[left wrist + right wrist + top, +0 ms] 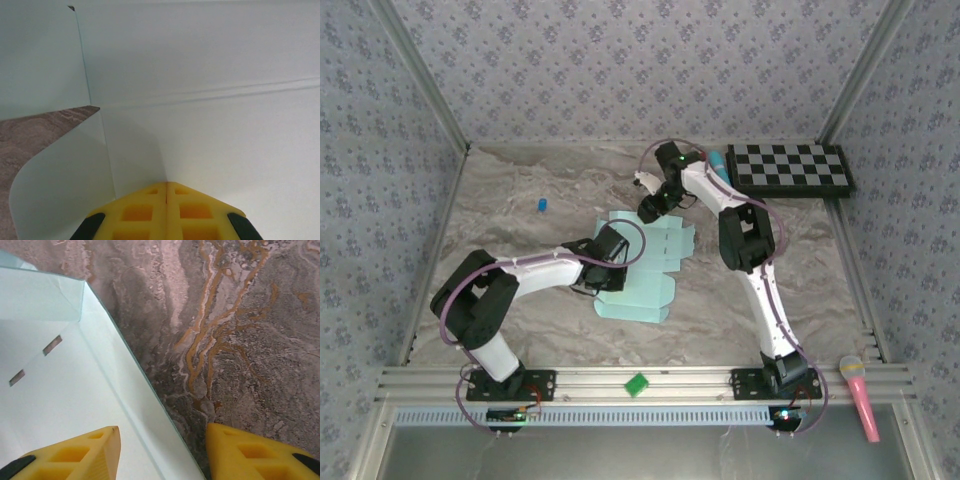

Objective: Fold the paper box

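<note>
Paper box (645, 295) long axis front to back; left end effector (166, 185) closed, right end effector (162, 432) spread.

The paper box (642, 300) is thin pale aqua card, matt and smooth, with crisp pressed creases and clean-cut edges and slots. The surface (520, 240) looks like marbled stone in grey-brown with orange veins, matt and slightly rough. The left end effector (166, 184) and the right end effector (163, 429) are yellow plastic, matt, moulded with square hollows. The left arm (535, 270) and the right arm (765, 300) have white, faintly glossy plastic shells with black parts. The front rail (620, 378) is silvery brushed metal. The walls (620, 60) carry a matt floral print; paper or cloth, unclear.
</note>
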